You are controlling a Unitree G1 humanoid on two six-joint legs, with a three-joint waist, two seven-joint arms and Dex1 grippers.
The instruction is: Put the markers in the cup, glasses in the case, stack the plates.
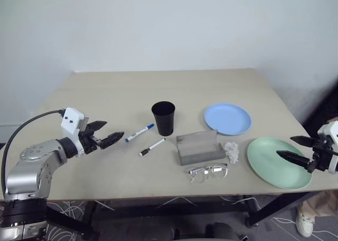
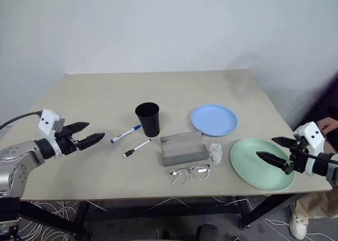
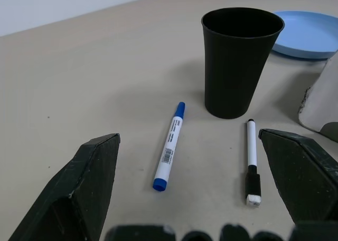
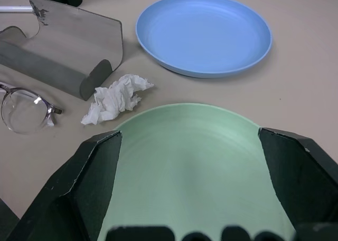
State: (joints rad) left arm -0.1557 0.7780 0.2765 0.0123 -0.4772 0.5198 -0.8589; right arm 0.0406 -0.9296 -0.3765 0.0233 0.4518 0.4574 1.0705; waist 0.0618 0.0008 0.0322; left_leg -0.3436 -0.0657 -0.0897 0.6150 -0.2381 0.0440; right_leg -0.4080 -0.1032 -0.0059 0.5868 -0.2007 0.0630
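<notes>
— On the desk, from the head view, which arm is nearer the markers?

— The left. The left claw hovers just off the desk, its two fingers spread wide and holding nothing. The blue-capped marker lies at about 3 o'clock from it, near but not touching. The black-capped marker sits just past that, toward 4 o'clock.

— How do they lie?

— Both run on a diagonal, from 8 o'clock up to 2 o'clock, their upper ends pointing at the cup, which stands upright just beside them. In the left wrist view the blue-capped one lies almost along the claw's own line, so I judge the wrist needs no turn to close across the barrel.

— And the right claw?

— Also spread wide and empty, hanging over the right side of the green plate. The blue plate lies at 11 o'clock from the green one, apart from it. The glasses rest at 6 o'clock of the open case, a crumpled tissue to the case's right.
</notes>
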